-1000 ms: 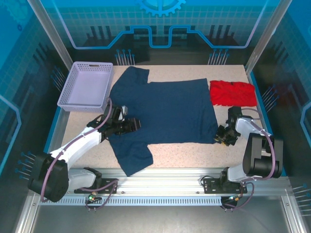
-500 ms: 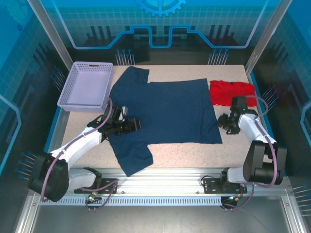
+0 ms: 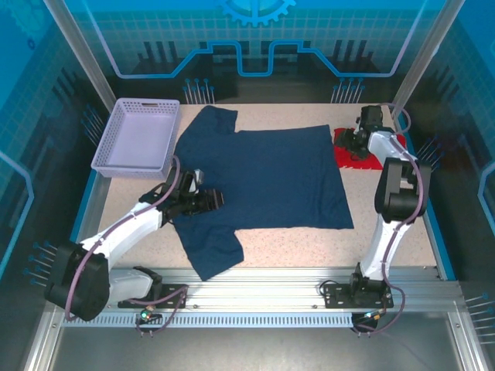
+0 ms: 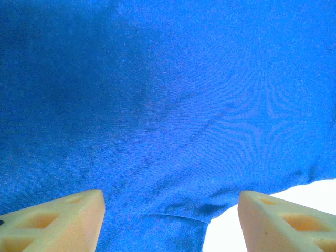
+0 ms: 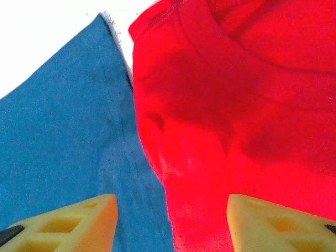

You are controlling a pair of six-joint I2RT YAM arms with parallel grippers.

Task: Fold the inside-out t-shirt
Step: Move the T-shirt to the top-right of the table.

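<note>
The inside-out t-shirt is seen spread flat across the middle of the table, the left gripper being held with jaws parted over its collar end between the sleeves, and the right gripper, likewise released, above the hem corner beside the red garment.

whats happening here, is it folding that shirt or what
Folding has not started: the navy t-shirt lies spread flat on the table. The left gripper hangs open over the shirt's left end, between the sleeves. The right gripper hangs open at the far right, where the shirt's corner meets the red garment. Neither holds cloth.
</note>
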